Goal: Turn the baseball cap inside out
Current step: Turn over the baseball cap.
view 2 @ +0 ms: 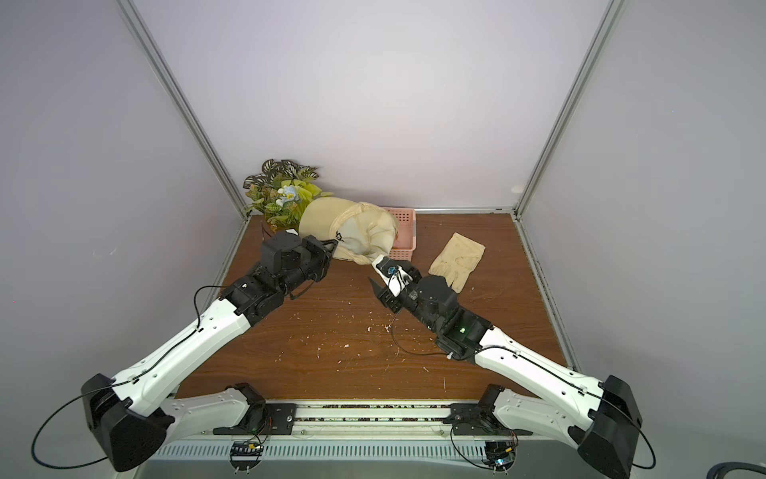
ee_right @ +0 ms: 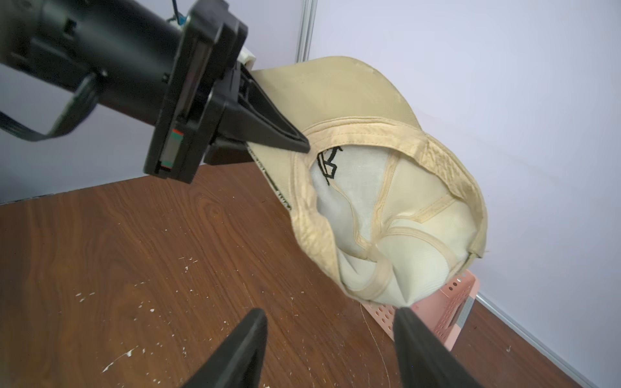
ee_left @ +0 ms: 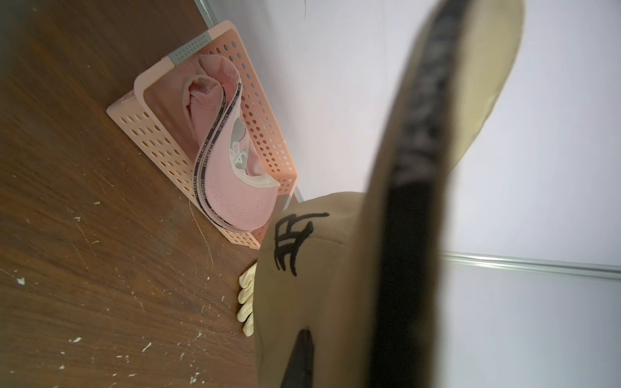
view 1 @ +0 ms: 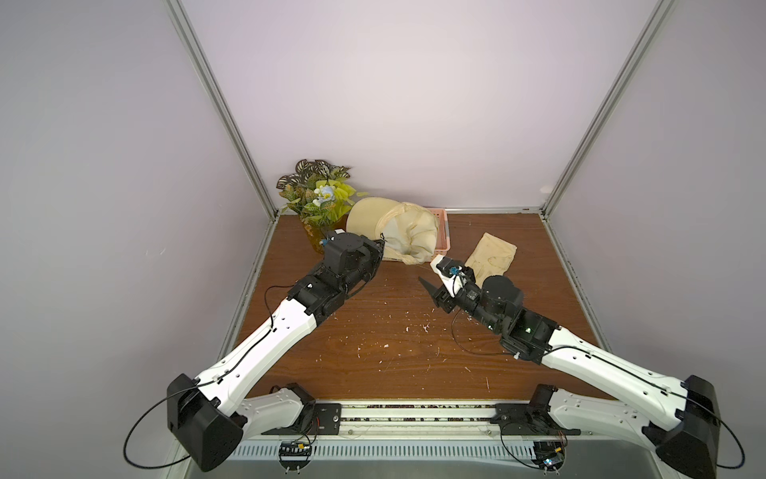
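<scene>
The beige baseball cap hangs in the air above the table's back left. My left gripper is shut on its front edge, where the brim meets the crown. In the left wrist view the cap fills the near field. The crown bulges outward with its pale lining and seam tapes showing. My right gripper stands open just below the crown's pointed tip, which ends at one fingertip. Nothing lies between its fingers.
A pink perforated basket sits behind the cap by the back wall, holding a pink cap. A beige glove lies right of it. A potted plant fills the back left corner.
</scene>
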